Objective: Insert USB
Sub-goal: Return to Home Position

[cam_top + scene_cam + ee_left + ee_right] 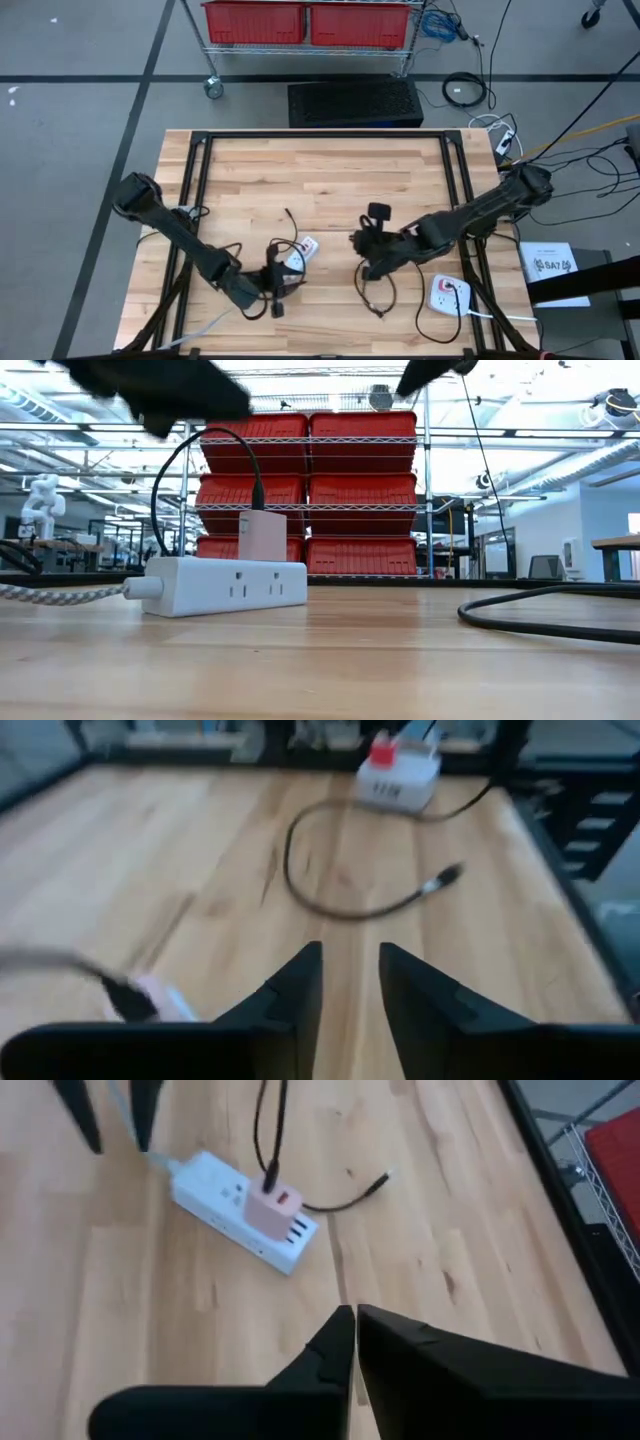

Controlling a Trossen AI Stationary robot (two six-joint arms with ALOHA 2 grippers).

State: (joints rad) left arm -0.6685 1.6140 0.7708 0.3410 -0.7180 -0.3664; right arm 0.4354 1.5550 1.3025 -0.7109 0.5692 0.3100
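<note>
since the black usb cable [255, 485] stands plugged into the top of the pink charger adapter [262, 536], which is itself seated in the white outlet extension [225, 585], the insertion looks done. step in hand, as judged: pulling back to the rest pose.

extension lies left of the middle of the desk [330, 170], toward the edge away from the red bins [255, 22]. cable arcs up from the adapter and over to one side.

left fingers [300, 985]: spread, empty, just beside the extension on the side toward that edge. right fingers [400, 1345]: pressed almost together, pinching nothing, over the desk's middle, apart from the extension.

second white outlet [447, 292] sits near the right corner of the same edge. a loose black cable [440, 880] loops on the wood near it.

next move, as judged: raise each arm and draw it toward its own side. the left arm should rise clear of the cable arc, so nothing snags and tugs the plug out.
</note>
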